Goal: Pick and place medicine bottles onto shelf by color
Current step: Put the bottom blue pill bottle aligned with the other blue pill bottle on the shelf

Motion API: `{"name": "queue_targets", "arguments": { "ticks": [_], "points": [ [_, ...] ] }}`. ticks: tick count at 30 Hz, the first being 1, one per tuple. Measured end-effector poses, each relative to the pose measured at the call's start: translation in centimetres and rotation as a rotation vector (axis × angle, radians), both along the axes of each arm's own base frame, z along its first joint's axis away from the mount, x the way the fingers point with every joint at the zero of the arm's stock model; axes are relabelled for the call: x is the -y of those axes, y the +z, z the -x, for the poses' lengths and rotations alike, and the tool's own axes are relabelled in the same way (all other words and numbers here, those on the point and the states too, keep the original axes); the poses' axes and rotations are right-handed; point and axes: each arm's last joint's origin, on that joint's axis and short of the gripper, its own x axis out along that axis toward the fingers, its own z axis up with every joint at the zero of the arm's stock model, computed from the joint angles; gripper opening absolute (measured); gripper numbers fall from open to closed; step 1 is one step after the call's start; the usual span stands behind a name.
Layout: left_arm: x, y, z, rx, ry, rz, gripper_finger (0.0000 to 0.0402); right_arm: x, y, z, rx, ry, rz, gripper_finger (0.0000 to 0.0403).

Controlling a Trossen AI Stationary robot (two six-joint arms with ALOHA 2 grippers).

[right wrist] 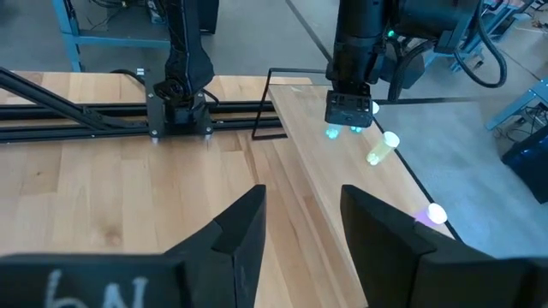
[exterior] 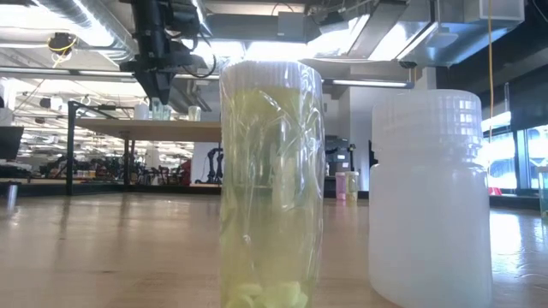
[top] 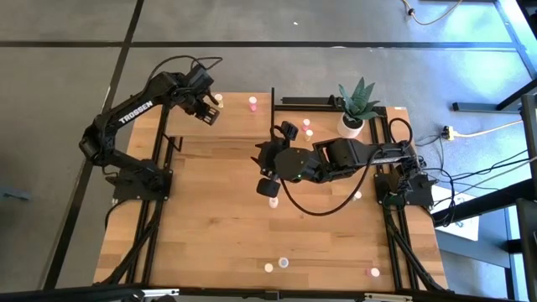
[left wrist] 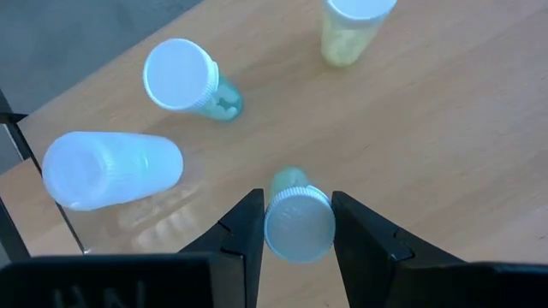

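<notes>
In the low view, nearest the lens, a clear, yellow-tinted plastic bottle (exterior: 271,184) stands upright on the pale-wood counter (exterior: 103,257), its long axis vertical, beside a squat ribbed white bottle (exterior: 430,197). At mid-counter the right end effector (right wrist: 301,224) hangs with fingers apart, holding nothing. On the far shelf (left wrist: 445,145) the left end effector (left wrist: 297,224) clamps a small teal bottle (left wrist: 297,221), white cap (left wrist: 299,227) facing the wrist camera. "TROSSEN" marks the left arm (top: 134,113).

We see a translucent plastic green bottle (left wrist: 297,224) with a matt white cap between the left gripper (left wrist: 297,229)'s matt black fingers, over the shelf (left wrist: 445,137)'s smooth, lightly glossy light-wood planks.
</notes>
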Motion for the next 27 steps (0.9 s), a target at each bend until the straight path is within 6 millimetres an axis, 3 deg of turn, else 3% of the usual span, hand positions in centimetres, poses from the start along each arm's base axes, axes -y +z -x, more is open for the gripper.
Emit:
{"name": "queue_targets", "arguments": {
  "ticks": [27],
  "points": [
    [-0.04,-0.02,0.08,-0.041,-0.032,-0.021,0.0117,-0.01,0.05,-0.03,0.005,0.002,0.001,0.0154]
  ]
}}
